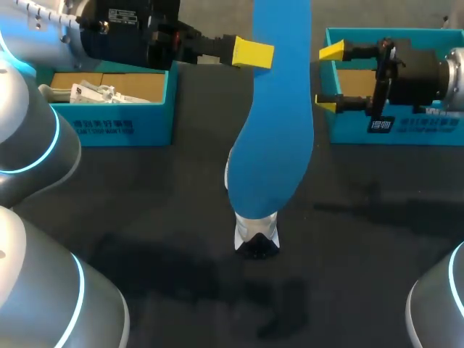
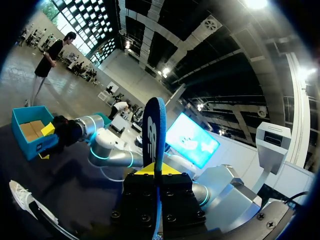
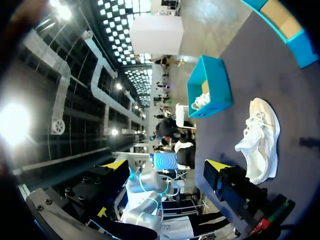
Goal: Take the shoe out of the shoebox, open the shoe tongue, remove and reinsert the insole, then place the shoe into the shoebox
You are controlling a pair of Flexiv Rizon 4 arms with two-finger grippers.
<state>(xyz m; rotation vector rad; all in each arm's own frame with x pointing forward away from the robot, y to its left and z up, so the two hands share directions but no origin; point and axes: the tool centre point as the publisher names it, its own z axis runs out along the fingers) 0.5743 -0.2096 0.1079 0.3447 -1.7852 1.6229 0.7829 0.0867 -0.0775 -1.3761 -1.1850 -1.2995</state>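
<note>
Dark table [image 1: 145,217] all around, and two teal shoeboxes sit at its far edge. The left shoebox [image 1: 123,127] is at the upper left of the frame, the right shoebox [image 1: 391,130] at the upper right, well apart. One blue insole [image 1: 279,130] stands tall in the centre, gripped at its upper end by the left gripper [image 1: 261,52] — fingers clamped on it from both sides. One white shoe [image 1: 255,235] lies on the table under it, only a tip peeking out at the insole's lower end. The right gripper [image 1: 330,77] hangs over the right shoebox — fingers spread, nothing between them. Bare surface runs wide on both sides of the shoe and across the lower frame. The left shoebox holds something white on brown card. The right one shows a brown floor, the rest hidden.
</note>
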